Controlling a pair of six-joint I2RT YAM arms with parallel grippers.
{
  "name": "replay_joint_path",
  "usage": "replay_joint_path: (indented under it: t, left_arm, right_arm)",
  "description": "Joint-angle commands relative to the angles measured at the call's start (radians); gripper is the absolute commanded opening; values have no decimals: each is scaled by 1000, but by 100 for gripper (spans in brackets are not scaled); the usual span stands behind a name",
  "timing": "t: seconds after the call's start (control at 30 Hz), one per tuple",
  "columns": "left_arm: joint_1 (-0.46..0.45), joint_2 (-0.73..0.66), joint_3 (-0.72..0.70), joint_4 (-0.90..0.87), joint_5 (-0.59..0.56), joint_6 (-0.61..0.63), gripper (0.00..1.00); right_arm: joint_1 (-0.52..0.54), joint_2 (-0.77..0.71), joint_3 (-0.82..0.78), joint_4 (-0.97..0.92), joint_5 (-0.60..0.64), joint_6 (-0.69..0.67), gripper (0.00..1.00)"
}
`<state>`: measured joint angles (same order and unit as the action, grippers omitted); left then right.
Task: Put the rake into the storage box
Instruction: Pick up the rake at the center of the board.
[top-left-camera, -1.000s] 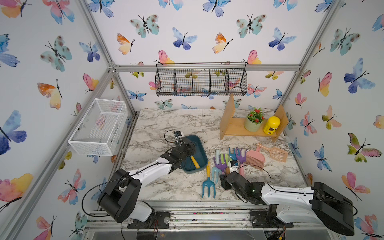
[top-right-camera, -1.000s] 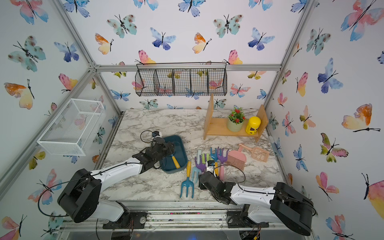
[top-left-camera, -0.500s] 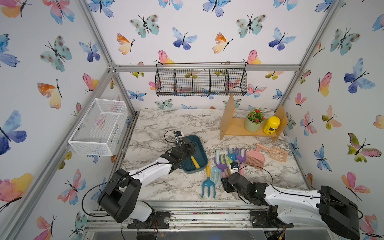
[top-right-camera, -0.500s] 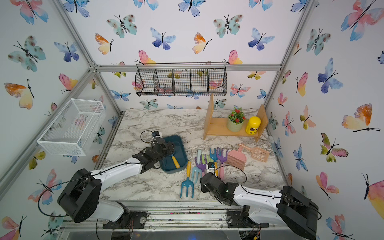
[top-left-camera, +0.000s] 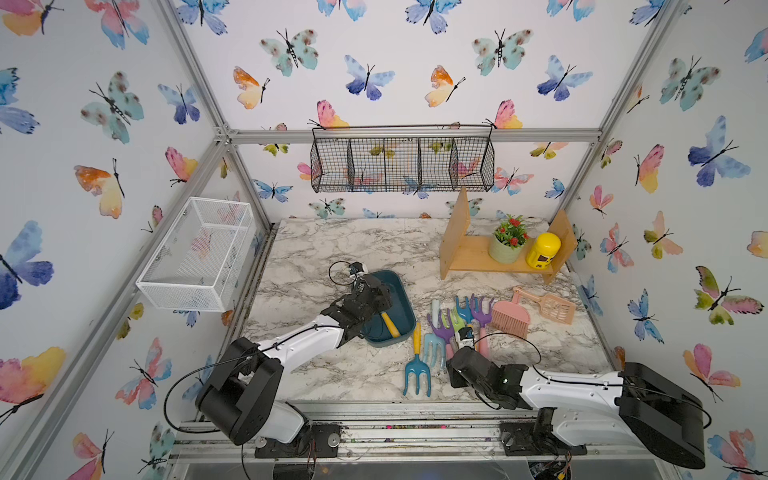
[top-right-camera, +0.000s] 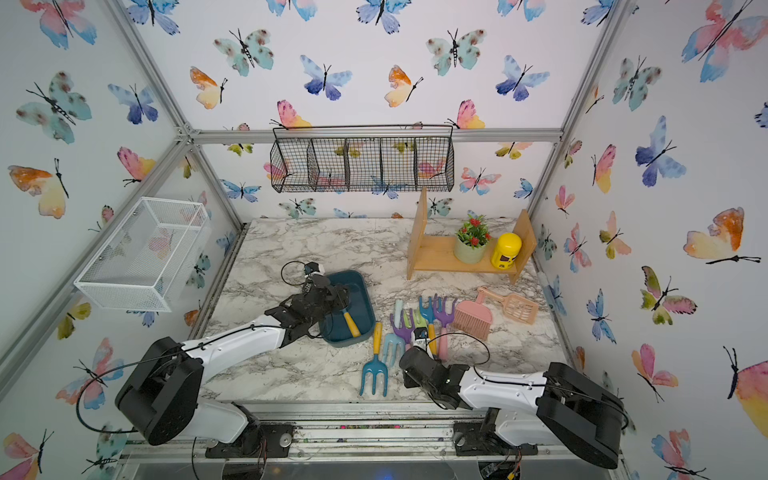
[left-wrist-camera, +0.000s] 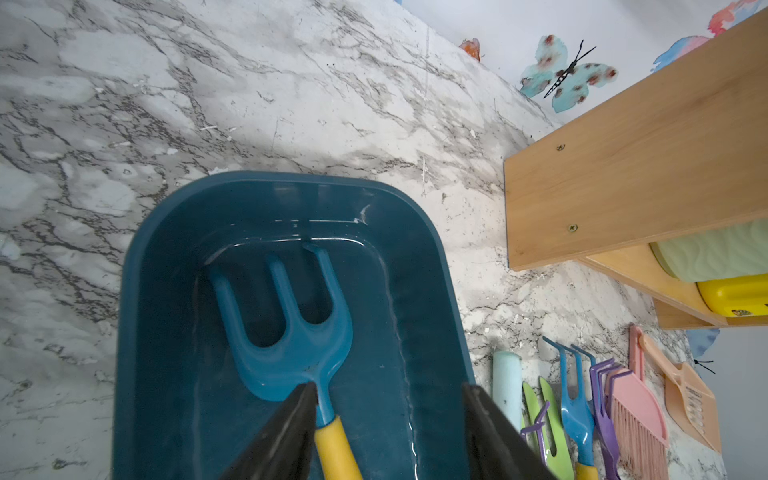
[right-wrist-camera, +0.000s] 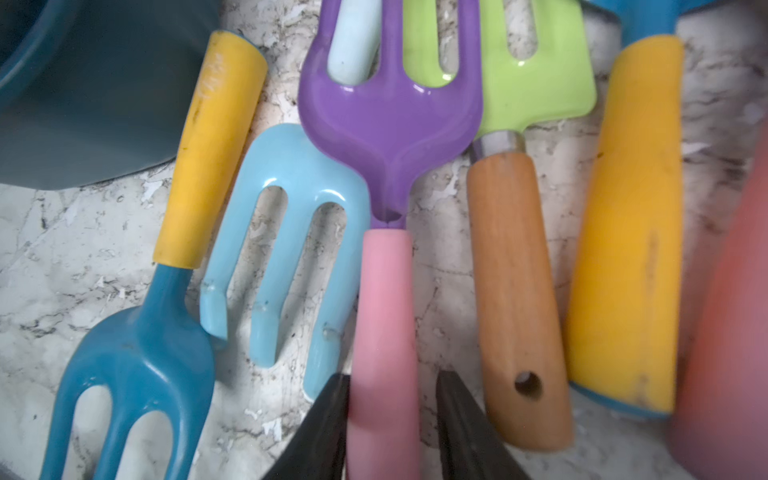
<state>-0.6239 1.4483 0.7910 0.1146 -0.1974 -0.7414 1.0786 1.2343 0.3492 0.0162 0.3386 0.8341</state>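
My right gripper (right-wrist-camera: 391, 376) straddles the pink handle (right-wrist-camera: 384, 291) of the purple rake (right-wrist-camera: 386, 116), a sliver of gap showing, nothing lifted; it lies near the marble surface's (top-left-camera: 324, 257) front edge, near the storage box (top-left-camera: 400, 297); I'd pinch squarely, then lift clear of the neighbouring tools (right-wrist-camera: 515, 291); my left gripper (left-wrist-camera: 388, 387) gapes empty over the box.

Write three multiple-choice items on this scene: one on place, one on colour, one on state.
1. What lies in the box?
A) rake
B) brush
C) nothing

2. The handle flanked by the right pincer is:
A) pink
B) yellow
C) wooden

3. The left pincer is:
A) shut on the rake
B) open
C) shut on the box rim

Key:
1A, its blue tines rest on the box floor.
2A, the black jaws sit either side of pink.
3B, its jaws stand wide apart over the box.
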Motion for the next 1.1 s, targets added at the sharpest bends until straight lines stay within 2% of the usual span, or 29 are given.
replay_joint_path:
  t: [0.0, 0.23, 0.4, 0.5, 0.77, 0.9, 1.07]
  left_arm:
    - [-3, 9, -12, 6, 0, 3, 59]
    - [-4, -20, -22, 17, 24, 11, 60]
    - [-3, -23, -29, 48, 78, 26, 61]
    - [-4, -17, -30, 85, 145, 39, 61]
    - [-4, 9, -42, 261, 421, 72, 62]
    - [-8, 27, -50, 344, 537, 70, 63]
    - [-20, 48, -41, 371, 584, 73, 63]
  right_arm:
    - [-2, 24, -16, -27, 19, 14, 35]
    - [-2, 110, 8, -1, 24, 22, 24]
    - [-3, 97, 26, -13, 46, 19, 17]
    - [-2, 43, 43, -35, 67, 5, 15]
    - [-2, -112, 71, -45, 96, -58, 13]
    - [-2, -111, 85, -19, 96, -81, 14]
    - [-2, -75, 147, -17, 111, -111, 13]
